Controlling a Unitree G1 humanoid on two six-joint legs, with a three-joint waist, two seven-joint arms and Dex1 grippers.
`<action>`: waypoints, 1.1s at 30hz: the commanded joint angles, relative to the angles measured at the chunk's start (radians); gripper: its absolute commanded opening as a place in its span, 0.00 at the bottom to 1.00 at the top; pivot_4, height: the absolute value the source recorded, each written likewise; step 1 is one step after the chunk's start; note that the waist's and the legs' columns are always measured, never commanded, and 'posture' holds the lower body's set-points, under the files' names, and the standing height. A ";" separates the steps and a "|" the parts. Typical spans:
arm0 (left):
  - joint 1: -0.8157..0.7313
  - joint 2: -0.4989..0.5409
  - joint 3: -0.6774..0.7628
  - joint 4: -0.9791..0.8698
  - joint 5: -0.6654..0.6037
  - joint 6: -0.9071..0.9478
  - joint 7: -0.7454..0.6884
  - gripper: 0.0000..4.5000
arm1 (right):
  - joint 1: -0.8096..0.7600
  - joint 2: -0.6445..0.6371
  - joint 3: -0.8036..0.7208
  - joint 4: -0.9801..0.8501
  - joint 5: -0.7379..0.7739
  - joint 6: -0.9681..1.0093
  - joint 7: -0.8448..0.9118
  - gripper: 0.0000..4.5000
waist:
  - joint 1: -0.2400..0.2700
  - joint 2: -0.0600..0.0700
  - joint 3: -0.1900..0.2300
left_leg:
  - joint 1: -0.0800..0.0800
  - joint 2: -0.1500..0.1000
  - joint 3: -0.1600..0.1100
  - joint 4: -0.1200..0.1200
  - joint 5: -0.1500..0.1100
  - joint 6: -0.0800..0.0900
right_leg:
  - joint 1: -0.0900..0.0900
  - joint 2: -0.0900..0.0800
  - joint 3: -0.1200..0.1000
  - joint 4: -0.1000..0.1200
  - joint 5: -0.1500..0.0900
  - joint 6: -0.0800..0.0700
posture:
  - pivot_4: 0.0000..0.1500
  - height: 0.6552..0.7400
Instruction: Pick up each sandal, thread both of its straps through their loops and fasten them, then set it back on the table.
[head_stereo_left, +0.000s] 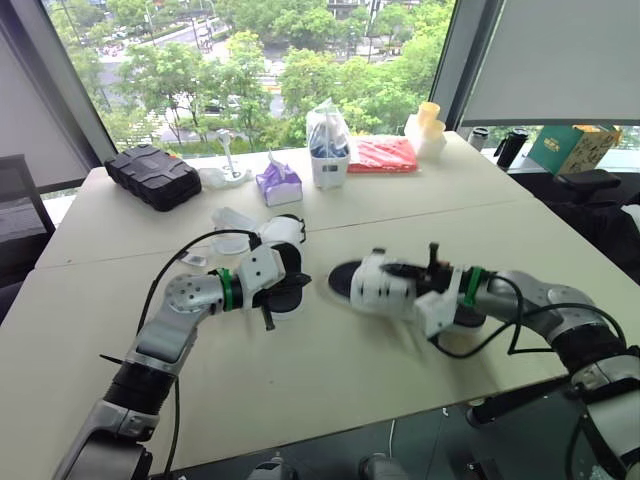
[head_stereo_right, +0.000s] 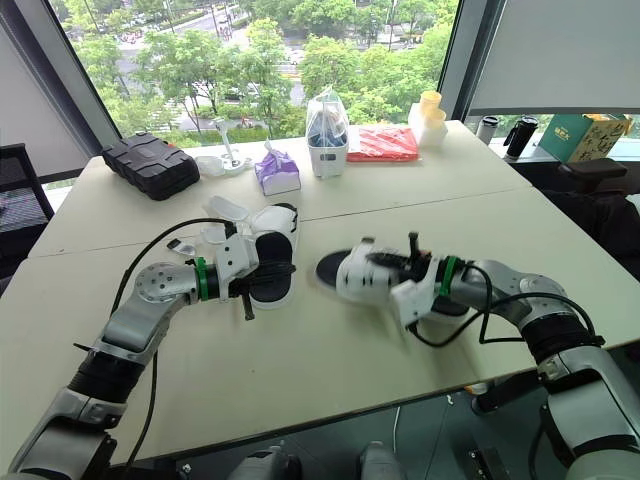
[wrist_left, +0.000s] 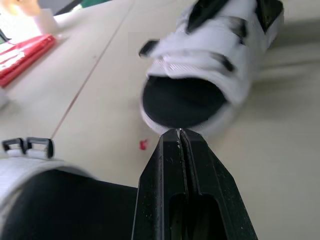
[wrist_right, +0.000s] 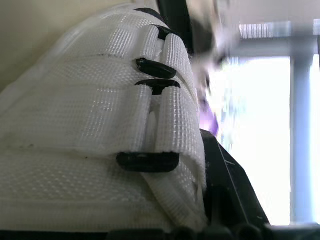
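Two sandals on the pale surface (head_stereo_left: 400, 210), both white webbing over a black footbed.

Positions:
- The left-hand sandal (head_stereo_left: 285, 265) lies flat, sole down, just beside the left claw (wrist_left: 180, 134).
- The right-hand sandal (head_stereo_left: 375, 283) is about upright, sole down, at the right claw (head_stereo_left: 418, 272), toe toward the other sandal.

Claws:
- Left: the two black fingers are pressed together on nothing, tips pointing across at the right-hand sandal.
- Right: judged to be clamped on the right-hand sandal at the strap side, since the sandal sits close against it.

Handling (judgement): light. The sole is probably stiff enough to carry by its edge. The straps are soft and floppy, so a strap tip will likely droop unless pinched close to its end. The woven cloth should give good grip, while the plastic loops are small and slick. Best to hold the sole or heel with one claw and the strap end with the other.

View differences:
- The right wrist view shows the weave and the black loops (wrist_right: 156, 67) with the straps folded through them, too fine to read from the head views.
- The left wrist view shows the left-hand sandal's two empty loops (wrist_left: 27, 146).
- The head views give the overall layout.
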 joint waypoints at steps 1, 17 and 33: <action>-0.014 0.006 0.034 -0.024 0.020 -0.026 0.045 0.00 | -0.050 0.012 -0.073 -0.023 0.058 0.260 0.095 0.01 | 0.000 0.000 0.000 | 0.000 0.000 0.000 0.000 0.000 0.000 | 0.000 0.000 0.000 0.000 0.000 0.000 | 1.00 1.00; -0.060 -0.019 0.026 0.077 0.135 -0.087 0.202 0.00 | -0.279 0.354 0.055 0.386 -0.053 0.975 -0.108 0.10 | -0.006 0.001 0.000 | 0.000 0.000 0.000 -0.001 0.001 -0.002 | -0.003 0.000 0.000 0.003 0.001 0.000 | 1.00 1.00; -0.101 -0.021 0.009 0.006 0.210 0.021 0.272 0.00 | 0.191 0.092 -0.140 -0.585 0.279 1.208 0.555 0.99 | 0.001 0.000 -0.001 | 0.000 -0.001 -0.003 -0.001 0.001 -0.002 | -0.001 0.000 -0.003 0.003 0.002 0.002 | 1.00 1.00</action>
